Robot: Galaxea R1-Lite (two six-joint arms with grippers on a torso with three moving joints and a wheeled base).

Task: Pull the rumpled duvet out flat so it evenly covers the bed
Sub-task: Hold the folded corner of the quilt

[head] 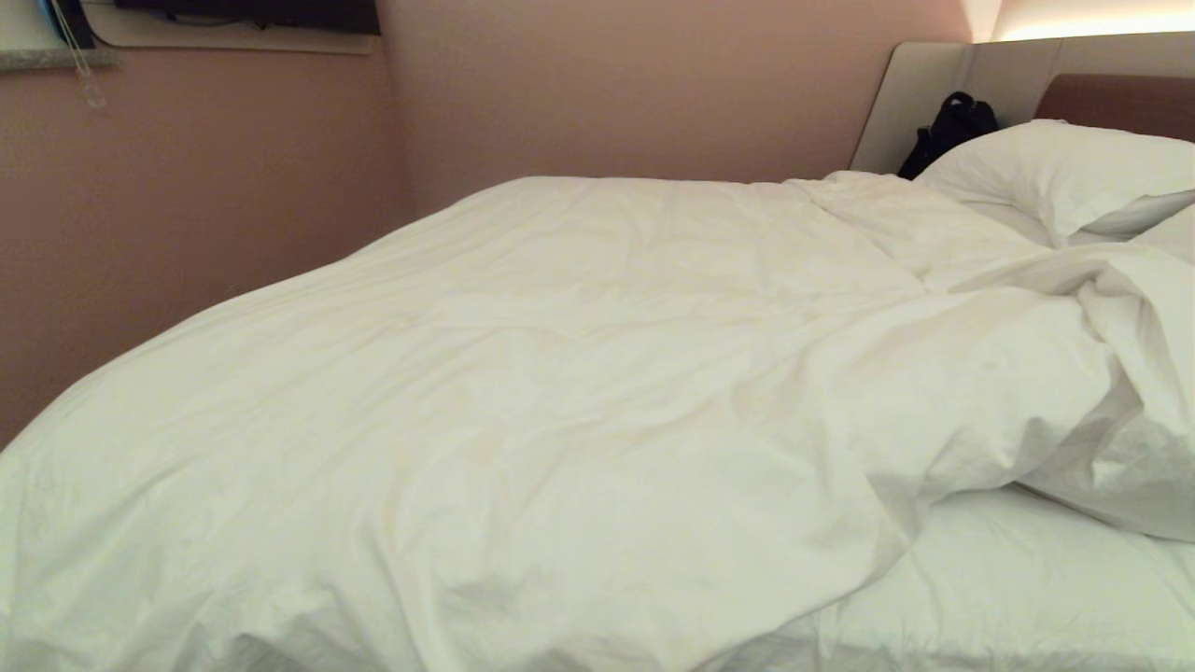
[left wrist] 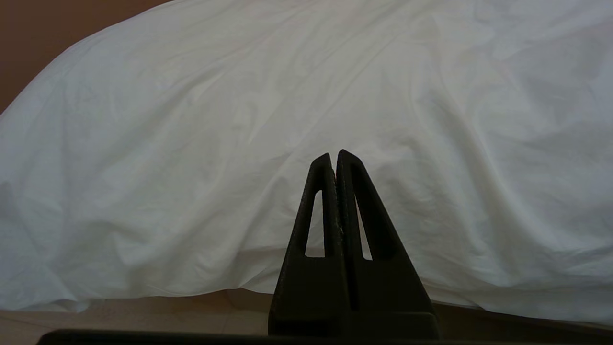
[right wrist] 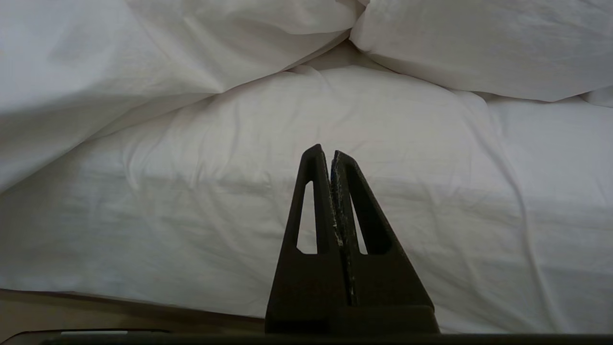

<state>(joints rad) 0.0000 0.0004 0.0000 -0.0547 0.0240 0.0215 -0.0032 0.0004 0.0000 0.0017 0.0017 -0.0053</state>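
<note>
Nearest you, left gripper (left wrist: 334, 154) and right gripper (right wrist: 326, 152) both pressed together and empty, short of the bed (right wrist: 119, 306), your duvet (head: 523, 373) bunched leftward, bare sheet (head: 1027, 579) exposed right, pillow (head: 1055, 168) by the headboard (head: 1111, 98).

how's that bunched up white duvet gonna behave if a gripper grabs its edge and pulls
The duvet looks floppy: it lies in soft folds, bunched back off the sheet, so a pulled edge would probably stretch locally before the bulk follows. Its puffiness suggests it is light for its size, though it may drag on the bedding.
</note>
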